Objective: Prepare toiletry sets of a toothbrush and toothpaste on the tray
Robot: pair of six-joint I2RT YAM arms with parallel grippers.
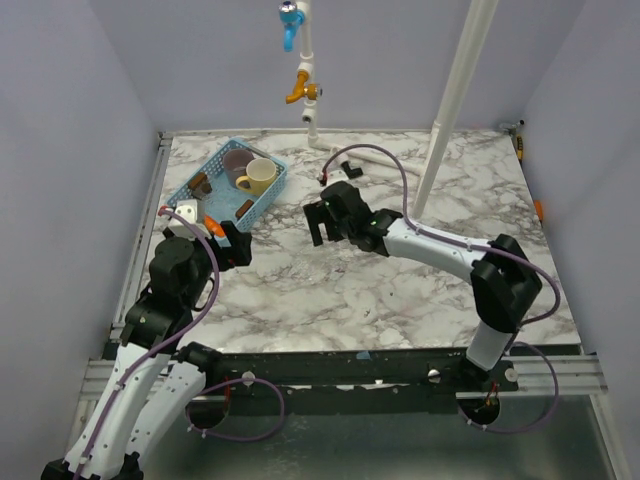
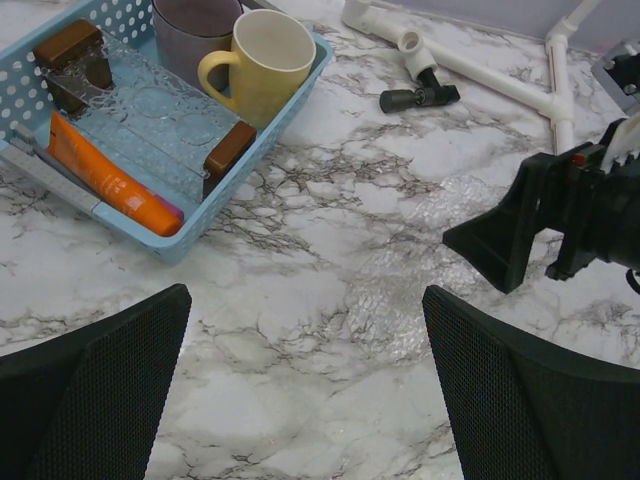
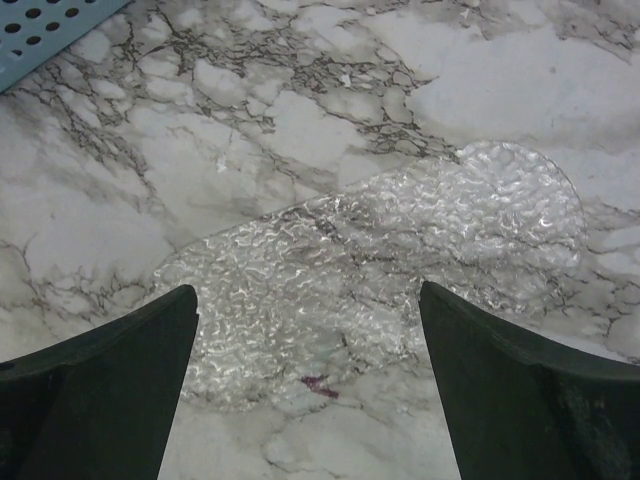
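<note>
The orange toothpaste tube (image 2: 110, 182) lies in the blue basket (image 2: 255, 135) along its near wall; it also shows in the top view (image 1: 212, 222). A slim pale stick (image 2: 40, 170), apparently the toothbrush, lies right beside it. A clear bumpy tray with brown handles (image 2: 150, 115) also sits in the basket. Another clear bumpy tray (image 3: 400, 250) lies flat on the marble under my right gripper (image 3: 308, 290), which is open and empty. My left gripper (image 2: 305, 330) is open and empty over bare marble, just in front of the basket. The right gripper shows in the left wrist view (image 2: 530, 230).
A yellow mug (image 2: 265, 60) and a purple cup (image 2: 190, 30) stand in the basket's far end. White pipe pieces (image 2: 480, 70) with a black fitting (image 2: 415, 97) lie at the back. A white pole (image 1: 455, 95) rises at the back right.
</note>
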